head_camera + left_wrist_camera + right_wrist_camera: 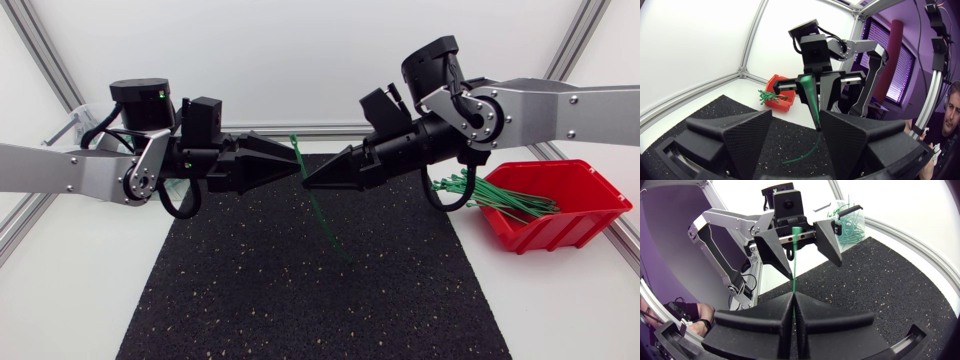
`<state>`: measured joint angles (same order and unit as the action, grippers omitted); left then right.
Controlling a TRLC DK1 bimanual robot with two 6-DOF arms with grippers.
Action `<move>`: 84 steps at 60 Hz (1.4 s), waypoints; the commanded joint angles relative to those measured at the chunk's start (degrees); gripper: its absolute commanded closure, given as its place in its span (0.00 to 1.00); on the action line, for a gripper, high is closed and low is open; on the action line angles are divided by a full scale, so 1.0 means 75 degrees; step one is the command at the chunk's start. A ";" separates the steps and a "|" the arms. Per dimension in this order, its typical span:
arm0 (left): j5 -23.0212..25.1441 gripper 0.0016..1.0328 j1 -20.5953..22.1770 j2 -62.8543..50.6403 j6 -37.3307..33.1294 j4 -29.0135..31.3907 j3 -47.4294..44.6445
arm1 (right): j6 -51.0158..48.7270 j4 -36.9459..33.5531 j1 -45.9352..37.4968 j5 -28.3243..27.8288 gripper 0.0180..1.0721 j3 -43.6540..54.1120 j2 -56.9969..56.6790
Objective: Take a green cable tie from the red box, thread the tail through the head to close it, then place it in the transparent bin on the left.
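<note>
Above the black mat (300, 290) my two grippers point tip to tip. My right gripper (306, 182) is shut on a green cable tie (320, 212); its head stands up above the tips and its tail curves down toward the mat. In the right wrist view the shut fingers (765, 317) pinch the cable tie (794, 265), which rises between the spread fingers of my left gripper (800, 242). That left gripper (296, 165) is open, neither finger touching the tie. From the left wrist view, the cable tie (809, 97) hangs ahead of the left gripper (795, 132).
The red box (565, 215), (782, 102) with several green ties (500, 195) sits on the right of the table. The transparent bin (72, 125), (850, 222) stands at the far left behind my left arm and holds several green ties.
</note>
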<state>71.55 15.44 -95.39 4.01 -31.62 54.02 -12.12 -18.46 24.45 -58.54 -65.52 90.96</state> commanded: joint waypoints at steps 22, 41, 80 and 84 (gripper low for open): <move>0.0257 0.40 -0.0032 -0.0324 0.0860 -0.0800 -0.0195 | 0.0608 0.0656 -0.0271 -0.0034 0.94 0.0169 0.0611; 0.0257 0.44 -0.0020 -0.0394 0.1411 -0.1058 -0.0136 | 0.0854 0.0938 -0.0400 -0.0034 0.94 0.0204 0.0751; 0.0128 0.47 0.0027 -0.0734 0.2289 -0.1562 0.0086 | 0.1030 0.1090 -0.0283 -0.0069 0.94 0.0392 0.0505; 0.0081 0.47 0.0062 -0.0769 0.2371 -0.1597 0.0133 | 0.1042 0.1090 -0.0260 -0.0081 0.94 0.0380 0.0505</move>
<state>72.25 15.46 -99.68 19.55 -42.30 54.04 -5.54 -10.63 21.80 -58.72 -64.14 95.48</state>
